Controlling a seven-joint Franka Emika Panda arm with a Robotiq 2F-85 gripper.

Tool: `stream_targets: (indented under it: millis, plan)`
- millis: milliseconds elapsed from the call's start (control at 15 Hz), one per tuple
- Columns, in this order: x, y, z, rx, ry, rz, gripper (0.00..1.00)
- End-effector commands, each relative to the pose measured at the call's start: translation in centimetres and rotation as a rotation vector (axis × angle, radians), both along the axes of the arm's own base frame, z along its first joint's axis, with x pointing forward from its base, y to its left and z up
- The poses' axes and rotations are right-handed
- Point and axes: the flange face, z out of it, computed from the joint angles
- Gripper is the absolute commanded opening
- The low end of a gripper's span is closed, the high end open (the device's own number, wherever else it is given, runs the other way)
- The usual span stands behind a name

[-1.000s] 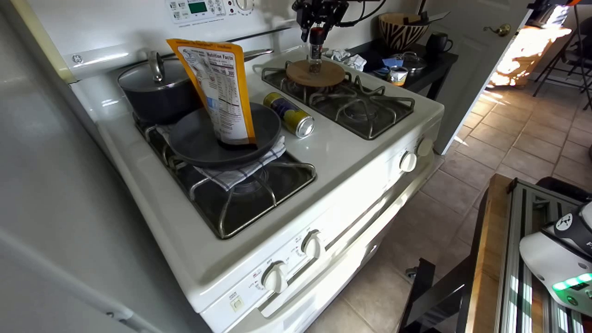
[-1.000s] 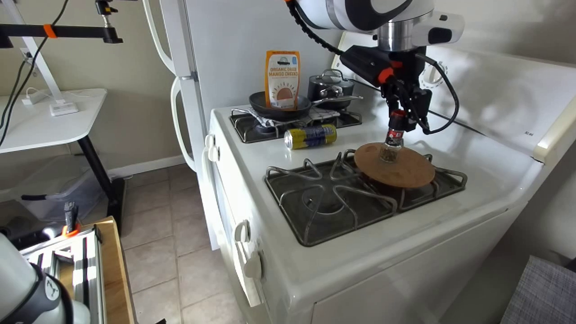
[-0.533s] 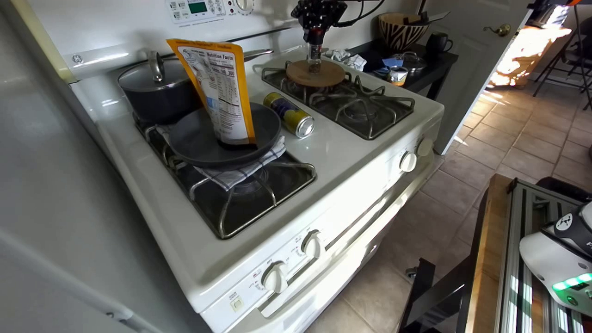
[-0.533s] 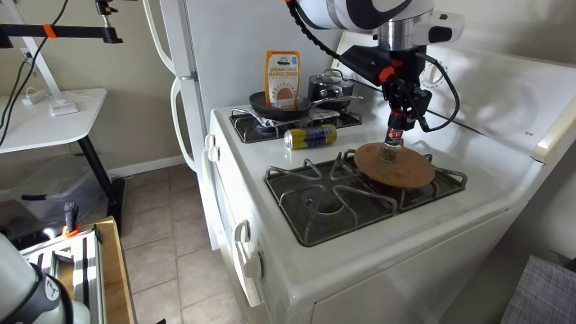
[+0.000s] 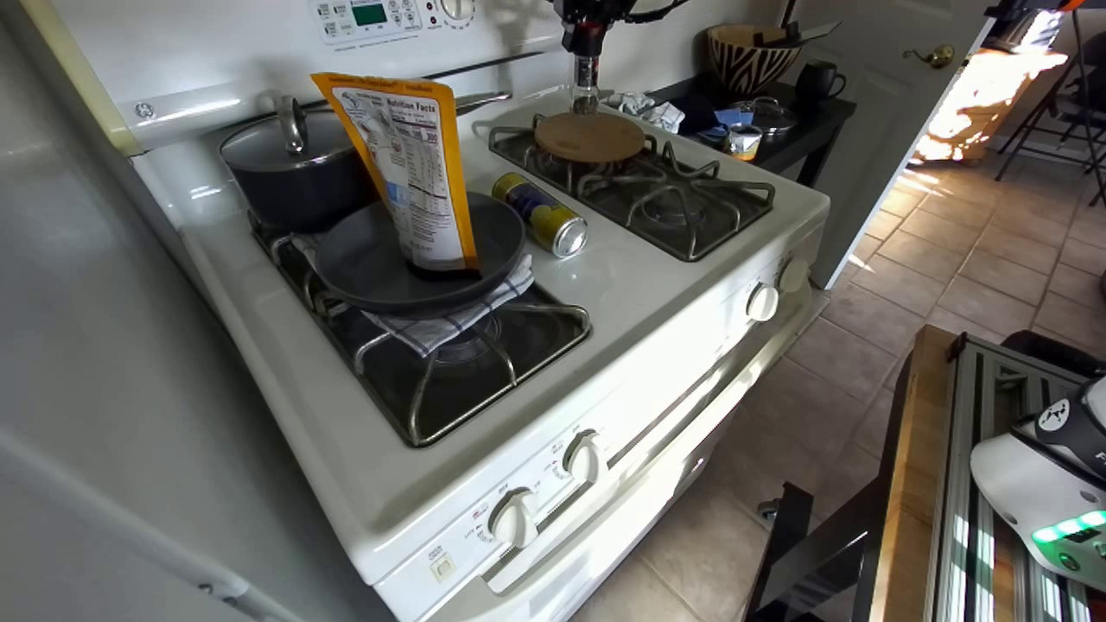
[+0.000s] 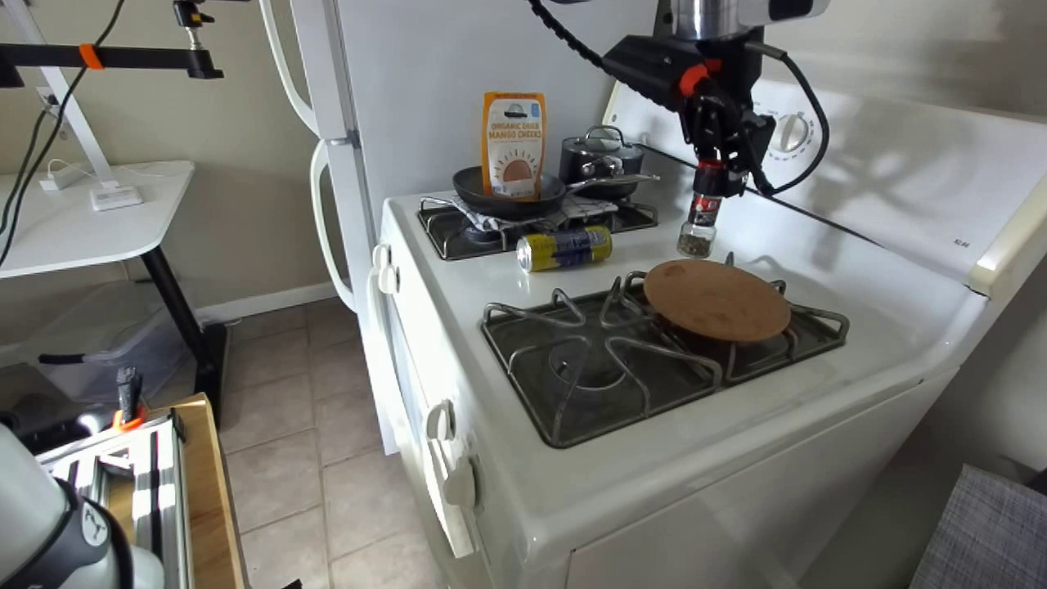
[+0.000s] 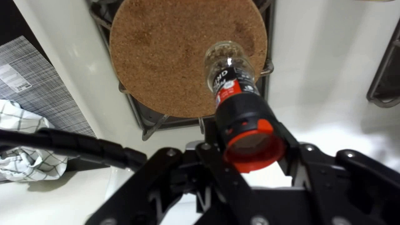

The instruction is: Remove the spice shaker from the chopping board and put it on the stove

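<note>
Jaws clenched on the spice shaker (image 6: pixel 703 209), pinching its black collar just below the red rim, as the wrist view shows; the gripper (image 7: pixel 250 132) holds it from both sides. In an exterior view the shaker hangs over the far edge of the chopping board (image 6: pixel 716 301), a little left of its middle, seemingly off it, though how much air lies beneath is hard to judge. If the carry runs too low, the glass base could catch the rim and slide the disc on its burner grate (image 6: pixel 713 368). Only the top is held, so a knock on the long free body might twist it within the grip. It also looks slightly tilted, base to the left, and set down like that it would land on its edge and could tip on release. On grate wires the narrow base might straddle a gap; the flat white top of the stove (image 6: pixel 654 446) between the 2 sets of grates should be steadier. There, though, a yellow can (image 6: pixel 564 248) lies on its side, left of the shaker, and a brush could set it rolling. Straying too far back risks bumping the gripper on the back panel (image 6: pixel 908 164).
</note>
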Motion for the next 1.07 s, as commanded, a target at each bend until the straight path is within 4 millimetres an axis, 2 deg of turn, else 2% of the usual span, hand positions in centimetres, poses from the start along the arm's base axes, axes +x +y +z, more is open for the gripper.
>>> stream_targets:
  millis: [0, 333, 600, 800, 867, 1000]
  plan:
    - [-2.7, 1.3, 2.0, 0.013, 0.004, 0.046, 0.18]
    - [-6.7, 4.3, 2.1, 0.045, 0.011, 0.118, 0.18]
    - [-9.9, 8.3, 2.2, 0.105, 0.002, 0.172, 0.18]
    - [-11.6, 10.7, 3.1, 0.146, -0.01, 0.208, 0.18]
    - [-9.6, 10.0, 2.6, 0.118, 0.013, 0.188, 0.43]
    - [-10.6, 10.9, 3.1, 0.128, 0.006, 0.201, 0.43]
